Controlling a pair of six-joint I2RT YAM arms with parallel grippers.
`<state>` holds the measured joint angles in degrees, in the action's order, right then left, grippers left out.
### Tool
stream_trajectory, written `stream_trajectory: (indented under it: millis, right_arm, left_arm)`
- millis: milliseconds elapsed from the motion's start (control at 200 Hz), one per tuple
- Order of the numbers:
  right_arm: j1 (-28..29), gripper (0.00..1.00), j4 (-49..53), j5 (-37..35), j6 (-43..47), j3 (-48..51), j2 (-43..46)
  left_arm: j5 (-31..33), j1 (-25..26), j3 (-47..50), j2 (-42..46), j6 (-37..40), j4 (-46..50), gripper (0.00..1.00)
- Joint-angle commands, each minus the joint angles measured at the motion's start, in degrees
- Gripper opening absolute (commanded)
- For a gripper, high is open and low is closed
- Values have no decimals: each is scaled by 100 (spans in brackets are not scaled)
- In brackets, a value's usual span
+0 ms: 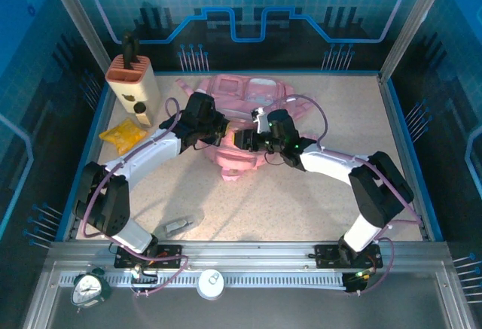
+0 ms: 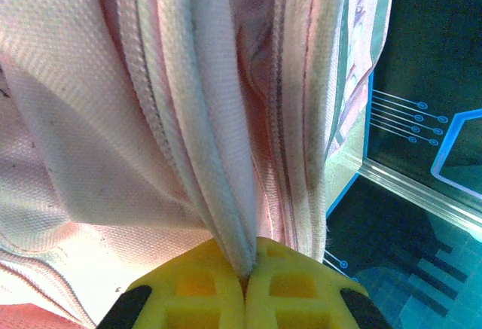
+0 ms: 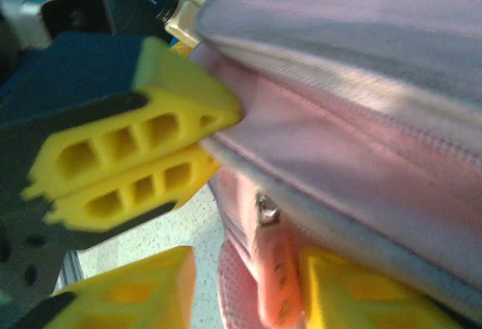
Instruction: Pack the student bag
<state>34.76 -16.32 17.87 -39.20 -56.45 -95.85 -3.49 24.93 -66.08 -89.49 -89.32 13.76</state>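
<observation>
The student bag (image 1: 248, 92) was shown lying at the middle of the table (image 1: 354, 118). A fold beside its zip was pinched tightly by the closed left gripper (image 2: 245, 272). The right gripper (image 3: 248, 276) was seen with jaws apart, a pink zip pull (image 3: 273, 265) hanging between them. It was judged that the pull needed centring before closing, with the fold held taut.

Count: one student bag (image 1: 245, 88), one yellow packet (image 1: 124, 135), one beige holder (image 1: 135, 84), one alarm clock (image 1: 89, 290), one white disc (image 1: 211, 284), one grey object (image 1: 178, 226).
</observation>
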Motion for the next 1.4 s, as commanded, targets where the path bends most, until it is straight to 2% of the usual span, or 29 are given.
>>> stream_trajectory:
  millis: [0, 320, 470, 550, 715, 755, 956, 1086, 1216, 1396]
  right_arm:
    - [-49, 35, 328, 96, 211, -325, -186]
    - [1, 18, 982, -452, 693, -618, -247]
    - [36, 15, 1086, -659, 804, -513, -73]
    - [35, 9, 1158, -772, 833, -481, 0]
    - [47, 5, 1347, -1010, 982, -436, 121]
    - [56, 0, 1376, -1051, 1010, -416, 149]
    - [48, 0, 1506, -1233, 1052, -180, 301]
    - [30, 0, 1363, -895, 961, -127, 288]
    - [50, 10, 1319, -671, 787, -295, 242]
    - [40, 9, 1526, -903, 727, -350, 264]
  left_arm:
    - [-144, 91, -255, 328, 220, -475, 0]
    - [-146, 90, -245, 288, 229, -503, 0]
    - [-69, 84, -217, 300, 282, -436, 0]
    - [-48, 90, -212, 305, 310, -417, 0]
    - [27, 84, -168, 360, 359, -366, 0]
    - [69, 82, -168, 388, 386, -330, 0]
    - [216, 74, -156, 500, 525, -162, 0]
    - [217, 95, -147, 504, 532, -179, 0]
    - [152, 152, -193, 443, 506, -259, 0]
    - [187, 147, -179, 478, 553, -225, 0]
